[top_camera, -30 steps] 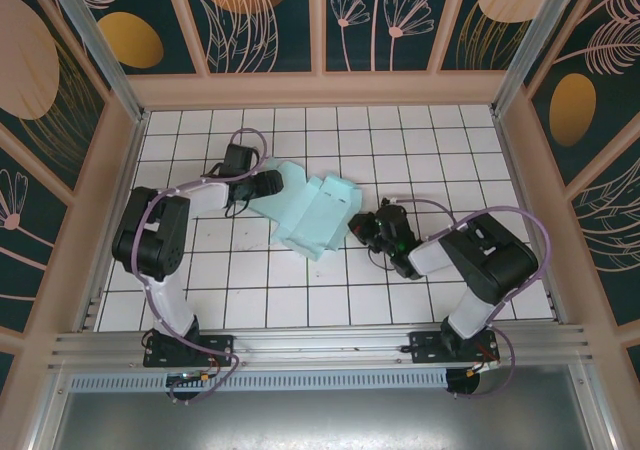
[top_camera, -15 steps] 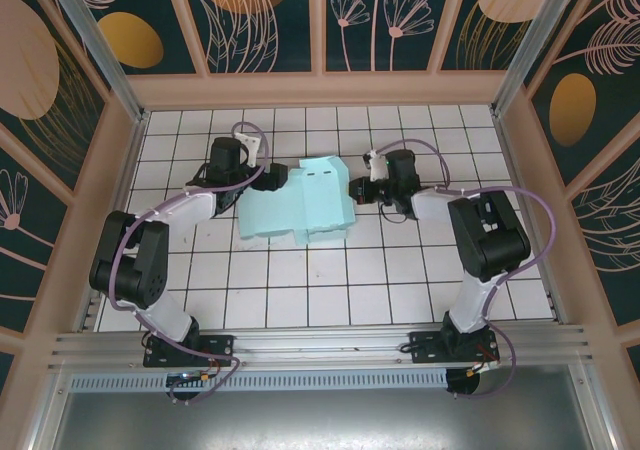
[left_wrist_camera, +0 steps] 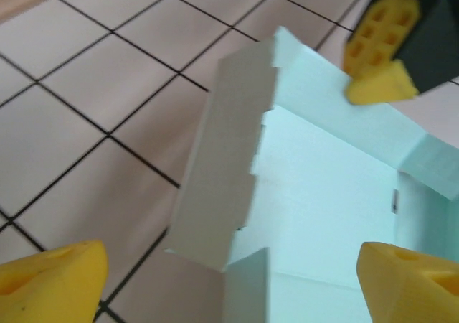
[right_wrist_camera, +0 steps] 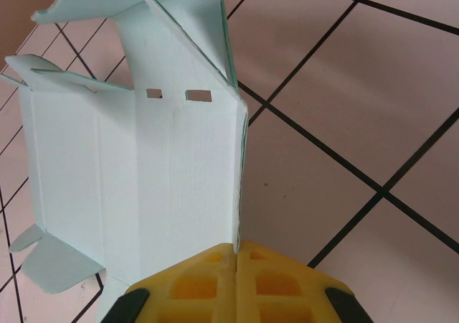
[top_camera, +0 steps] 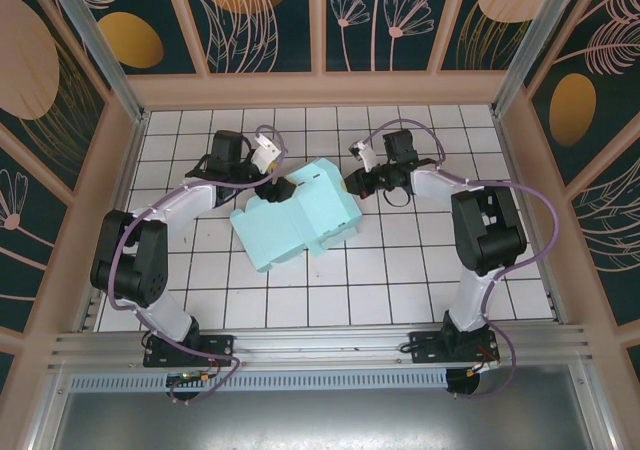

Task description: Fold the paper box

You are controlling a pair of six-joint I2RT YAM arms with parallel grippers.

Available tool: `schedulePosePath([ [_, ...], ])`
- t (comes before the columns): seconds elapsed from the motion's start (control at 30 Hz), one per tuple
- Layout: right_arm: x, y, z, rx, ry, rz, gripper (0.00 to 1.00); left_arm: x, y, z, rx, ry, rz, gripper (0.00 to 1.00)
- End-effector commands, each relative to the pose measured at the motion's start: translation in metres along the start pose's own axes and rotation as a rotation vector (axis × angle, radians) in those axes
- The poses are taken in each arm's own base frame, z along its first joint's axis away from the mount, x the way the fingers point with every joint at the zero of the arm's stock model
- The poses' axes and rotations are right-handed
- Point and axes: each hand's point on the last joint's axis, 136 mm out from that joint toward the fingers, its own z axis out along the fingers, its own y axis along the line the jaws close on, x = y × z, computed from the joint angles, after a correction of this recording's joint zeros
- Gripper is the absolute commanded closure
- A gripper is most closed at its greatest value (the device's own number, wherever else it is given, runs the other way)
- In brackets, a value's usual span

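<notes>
The pale turquoise paper box (top_camera: 300, 218) lies half-formed on the tiled floor, panels creased and flaps standing up. My left gripper (top_camera: 272, 186) is at its back left edge. In the left wrist view that gripper (left_wrist_camera: 229, 287) is open, its yellow fingertips (left_wrist_camera: 50, 283) wide apart on either side of a raised grey-backed flap (left_wrist_camera: 222, 172) without touching it. My right gripper (top_camera: 352, 183) is at the box's right edge. Seen from the right wrist, this gripper (right_wrist_camera: 237, 255) is shut on the thin edge of a box (right_wrist_camera: 143, 172) panel. Its yellow fingers (left_wrist_camera: 380, 47) are clear of the far wall.
The white tiled floor (top_camera: 400, 270) is ringed by a low wooden wall (top_camera: 320, 90). An aluminium rail (top_camera: 320, 345) runs along the near edge over both arm bases. Open tiles lie in front of the box and to its right.
The right arm shifted and turned at the box's back right edge and stays shut on it. The box turned and rose into shape. The left gripper let go and stands open.
</notes>
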Motion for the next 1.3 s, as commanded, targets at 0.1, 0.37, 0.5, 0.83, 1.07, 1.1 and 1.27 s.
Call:
schedulePosePath([
  [0.1, -0.002, 0.005, -0.002, -0.065, 0.019, -0.009, 1.00, 0.015, -0.011, 0.006, 0.070, 0.020, 0.041, 0.07],
  [0.37, 0.006, 0.023, -0.016, -0.129, 0.049, -0.073, 1.00, 0.034, 0.000, 0.022, 0.056, 0.078, 0.025, 0.22],
  [0.5, 0.005, 0.026, -0.026, -0.151, 0.040, -0.087, 1.00, 0.036, 0.002, 0.022, 0.047, 0.089, 0.023, 0.24],
  [0.83, 0.002, 0.037, -0.045, -0.191, 0.011, -0.122, 1.00, 0.040, -0.001, 0.028, 0.105, 0.091, -0.069, 0.35],
  [1.07, -0.009, 0.031, -0.046, -0.113, -0.008, -0.083, 1.00, 0.025, -0.008, 0.027, 0.150, 0.037, -0.078, 0.34],
  [1.1, -0.009, 0.027, -0.044, -0.086, -0.007, -0.070, 1.00, 0.020, -0.010, 0.025, 0.164, 0.012, -0.079, 0.35],
  [1.27, 0.003, 0.024, -0.031, -0.051, 0.045, -0.047, 1.00, 0.007, -0.004, 0.024, 0.125, -0.040, -0.076, 0.29],
])
